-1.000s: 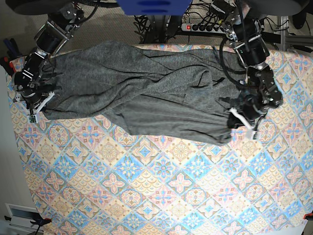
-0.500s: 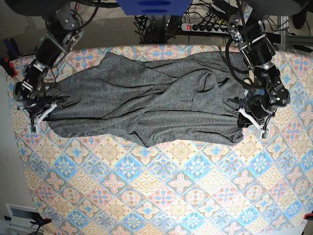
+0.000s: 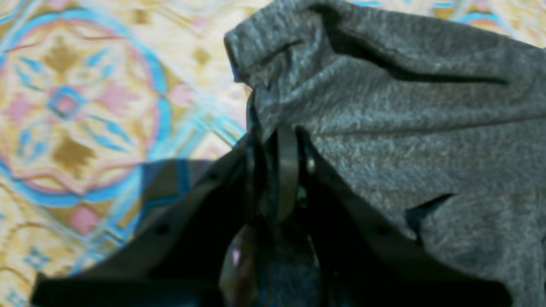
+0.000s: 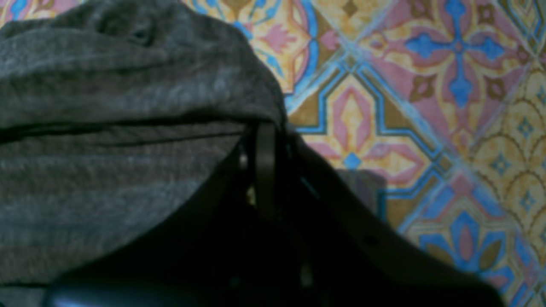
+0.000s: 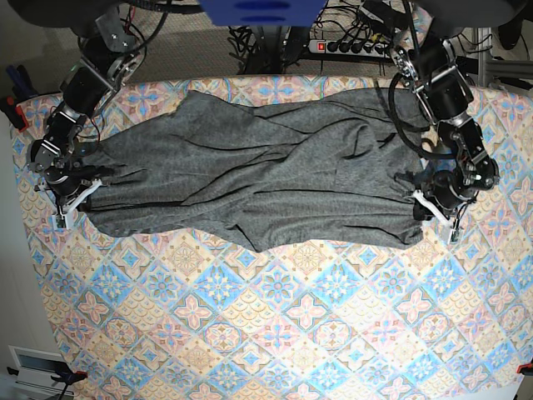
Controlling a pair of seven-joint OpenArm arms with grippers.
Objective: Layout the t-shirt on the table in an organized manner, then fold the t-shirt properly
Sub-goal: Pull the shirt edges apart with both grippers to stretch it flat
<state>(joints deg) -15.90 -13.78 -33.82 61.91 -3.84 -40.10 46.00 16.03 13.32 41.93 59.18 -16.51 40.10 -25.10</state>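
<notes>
- Across the far half of the desk [image 5: 275, 333], the shirt [image 5: 266, 179] is lying stretched sideways between your two arms, twisted and creased through the middle.
- Your left fingers [image 3: 277, 140] are clamped on its edge at the base view's right; your right fingers [image 4: 264, 140] are pinching the opposite end.
- You are working on the spreading step, judging by the ridges running across the cloth.
- You are aiming for even tension, so try drawing both ends apart together, not one alone.
- Thin knit is likely slipping easily; keep both pinches firm.
- Lower both ends flat before letting go, or the folds may be springing back.
- Which end is the hem, I cannot tell.
</notes>
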